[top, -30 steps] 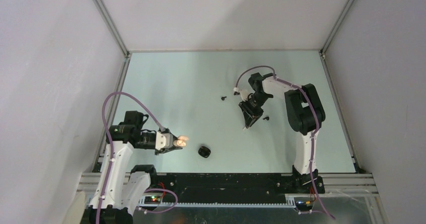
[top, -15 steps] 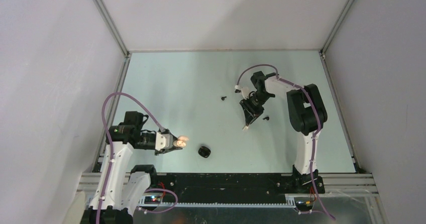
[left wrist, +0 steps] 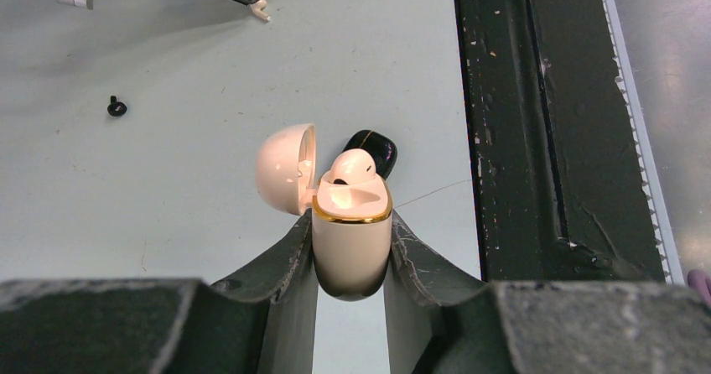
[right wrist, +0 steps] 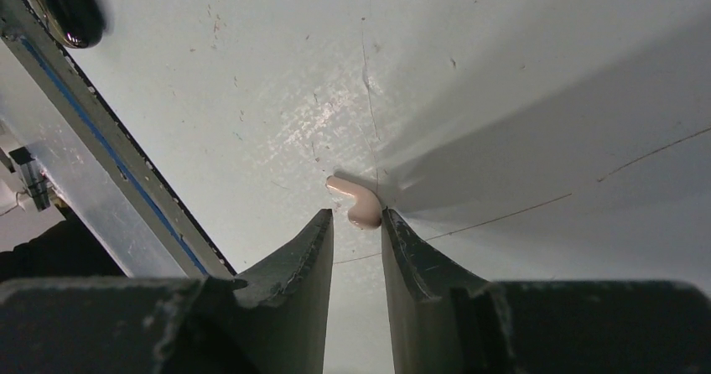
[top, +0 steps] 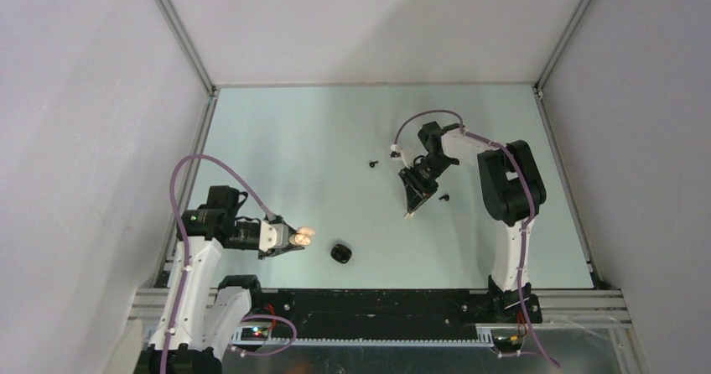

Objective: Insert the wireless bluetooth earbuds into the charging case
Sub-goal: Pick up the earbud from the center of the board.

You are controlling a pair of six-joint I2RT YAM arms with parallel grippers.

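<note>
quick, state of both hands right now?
Left hand: closed on the open cream case.
Right hand: narrow gap, cream earbud at its tips; whether it's gripped cannot be told.

Overhead view: soft, even light falls on a pale green table [top: 277, 139], with only faint shadows under the arms [top: 507, 189], and the cream case [top: 303, 237] glows almost blown-out. Left wrist view: bright and crisp on that case and on the table's scratches, with a white glint on the black case [left wrist: 373, 149], while the dark fingers [left wrist: 285, 307] at the bottom edge go soft and blurred. Right wrist view: a speckled patch of glare lies beside the earbud [right wrist: 356, 202], a broad grey shadow fans to the right, and the near fingers are blurred.
</note>
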